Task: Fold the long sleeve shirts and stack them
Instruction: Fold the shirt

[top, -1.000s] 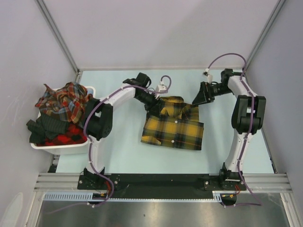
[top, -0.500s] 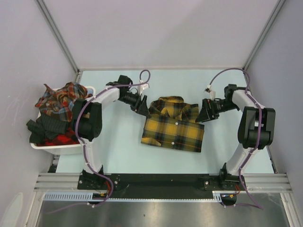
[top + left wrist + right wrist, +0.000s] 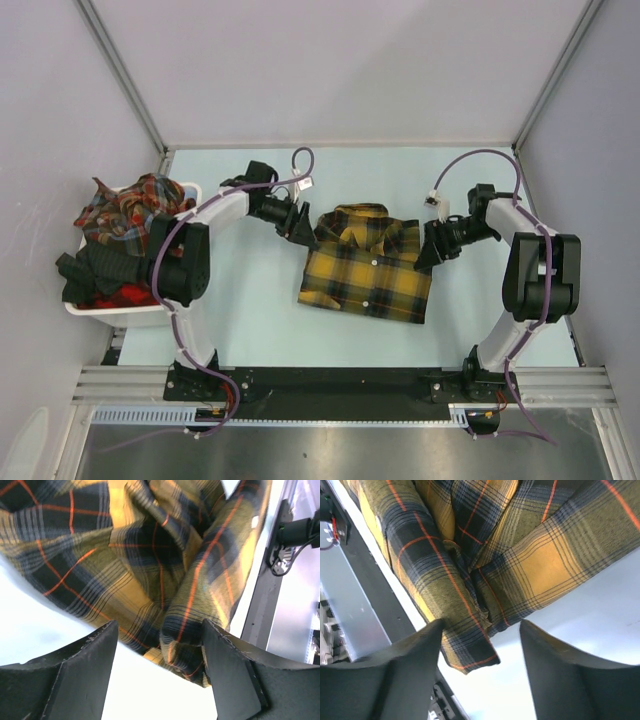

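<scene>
Having moved beside the yellow shirt, left fingers and right fingers gape empty.

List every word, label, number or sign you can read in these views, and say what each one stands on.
No text can be read in any view.
yellow plaid shirt: no tag or label showing, only the check pattern.
white cable connectors: too small to tell whether they carry print.
bin: no marking visible on its white wall.
</scene>
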Motion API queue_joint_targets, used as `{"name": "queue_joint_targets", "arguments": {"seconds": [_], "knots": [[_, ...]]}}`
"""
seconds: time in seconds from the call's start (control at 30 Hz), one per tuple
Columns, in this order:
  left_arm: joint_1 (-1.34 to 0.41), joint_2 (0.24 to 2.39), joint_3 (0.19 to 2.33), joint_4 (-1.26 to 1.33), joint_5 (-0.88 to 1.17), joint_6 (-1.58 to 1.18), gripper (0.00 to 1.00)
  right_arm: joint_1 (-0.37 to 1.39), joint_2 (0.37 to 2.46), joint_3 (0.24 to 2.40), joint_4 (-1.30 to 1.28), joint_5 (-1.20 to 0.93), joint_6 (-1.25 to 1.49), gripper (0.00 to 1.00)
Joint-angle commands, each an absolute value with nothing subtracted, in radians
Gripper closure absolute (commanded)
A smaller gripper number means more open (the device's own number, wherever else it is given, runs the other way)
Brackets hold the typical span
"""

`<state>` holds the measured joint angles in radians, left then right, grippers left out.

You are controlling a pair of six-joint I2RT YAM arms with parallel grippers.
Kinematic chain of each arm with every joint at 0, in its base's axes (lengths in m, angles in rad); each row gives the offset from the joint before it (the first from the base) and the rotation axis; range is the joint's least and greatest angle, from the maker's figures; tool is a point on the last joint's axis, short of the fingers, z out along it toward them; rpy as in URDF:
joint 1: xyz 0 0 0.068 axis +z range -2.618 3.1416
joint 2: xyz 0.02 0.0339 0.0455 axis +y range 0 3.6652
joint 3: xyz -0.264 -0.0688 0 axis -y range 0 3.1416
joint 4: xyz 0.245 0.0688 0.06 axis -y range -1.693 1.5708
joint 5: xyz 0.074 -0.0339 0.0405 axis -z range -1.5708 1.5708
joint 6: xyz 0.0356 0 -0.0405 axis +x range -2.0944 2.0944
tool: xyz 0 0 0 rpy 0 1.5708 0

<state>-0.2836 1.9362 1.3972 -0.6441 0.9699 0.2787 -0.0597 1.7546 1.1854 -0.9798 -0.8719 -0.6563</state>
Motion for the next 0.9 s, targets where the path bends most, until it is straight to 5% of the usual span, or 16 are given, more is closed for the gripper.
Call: {"name": "queue_joint_targets", "arguments": {"seconds": [0.0, 0.27, 0.73, 0.83, 0.87], "knots": [[-0.282, 1.839, 1.372, -0.545, 1.058, 0.229, 0.26, -0.048, 1.712, 1.207, -0.950, -0.887, -0.675, 0.43], [-0.284, 1.819, 1.296, -0.440, 1.083, 0.150, 0.22, -0.014, 1.701, 1.221, -0.936, -0.881, -0.658, 1.00], [-0.325, 1.816, 1.229, -0.408, 0.930, 0.166, 0.28, -0.003, 1.671, 1.243, -0.920, -0.858, -0.632, 1.00], [-0.325, 1.809, 1.215, -0.411, 0.959, 0.173, 0.39, -0.003, 1.677, 1.253, -0.910, -0.856, -0.620, 1.00], [-0.325, 1.809, 1.218, -0.414, 0.965, 0.172, 0.54, -0.003, 1.680, 1.259, -0.904, -0.854, -0.614, 1.00]]}}
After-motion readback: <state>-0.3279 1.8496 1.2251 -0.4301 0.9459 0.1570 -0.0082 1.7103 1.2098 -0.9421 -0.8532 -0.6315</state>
